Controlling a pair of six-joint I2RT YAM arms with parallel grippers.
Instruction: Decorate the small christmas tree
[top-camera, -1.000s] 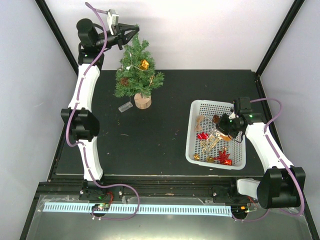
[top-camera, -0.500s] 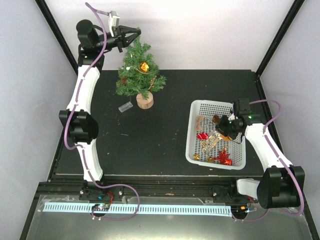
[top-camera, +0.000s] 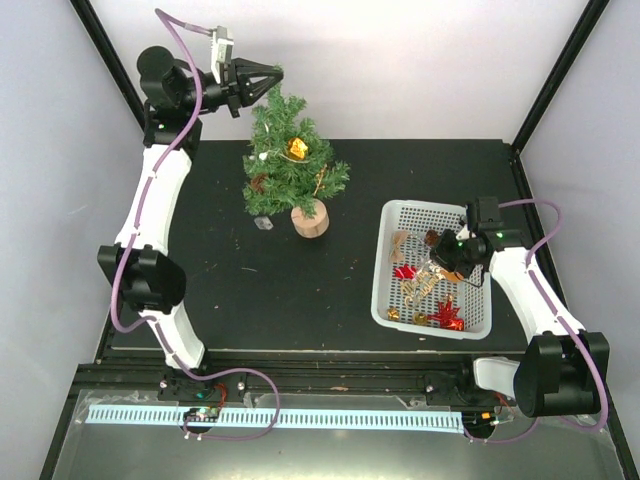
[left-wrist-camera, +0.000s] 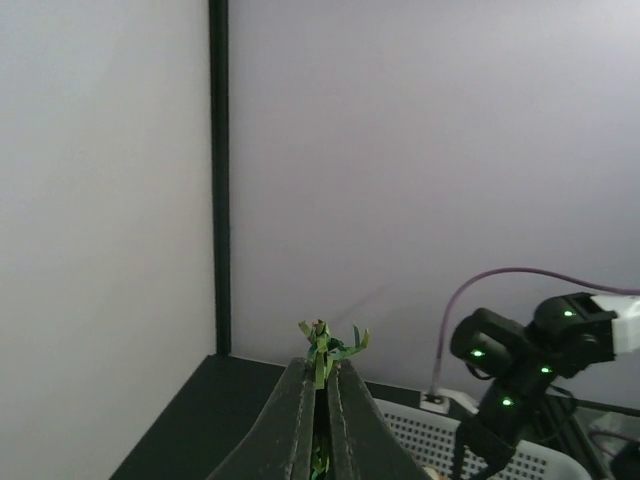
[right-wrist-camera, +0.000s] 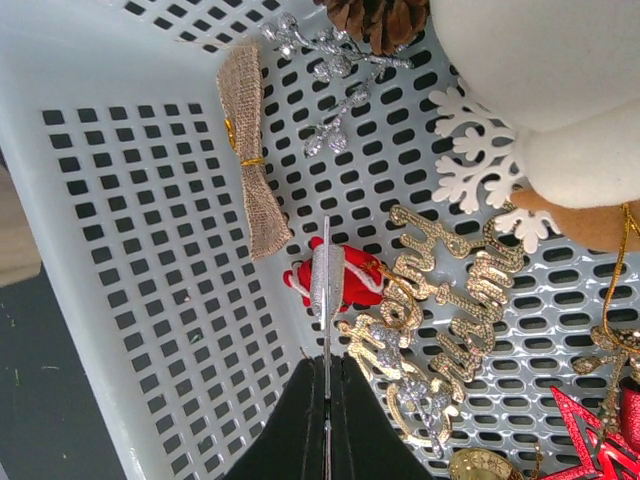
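The small christmas tree (top-camera: 295, 165) stands on its wood disc base (top-camera: 310, 220) at the back left of the black table, with a gold ornament (top-camera: 297, 148) in its branches. My left gripper (top-camera: 272, 75) is shut on the tree's top tip; green needles (left-wrist-camera: 325, 345) stick out between the closed fingers (left-wrist-camera: 300, 420). My right gripper (top-camera: 448, 262) is over the white basket (top-camera: 380, 290), shut on a thin silver leaf ornament (right-wrist-camera: 322, 280) seen edge-on, above a red Santa ornament (right-wrist-camera: 360, 282).
The basket's floor (right-wrist-camera: 130, 230) holds a burlap bow (right-wrist-camera: 250, 170), a pine cone (right-wrist-camera: 375, 20), a white snowflake (right-wrist-camera: 475, 165), gold lettering (right-wrist-camera: 450, 310) and a red star (right-wrist-camera: 590, 440). A small clear piece (top-camera: 262, 223) lies left of the tree base.
My left gripper moved up and nearer holding the tree's tip, and the tree with its base slid right and nearer. The right arm hardly moved.
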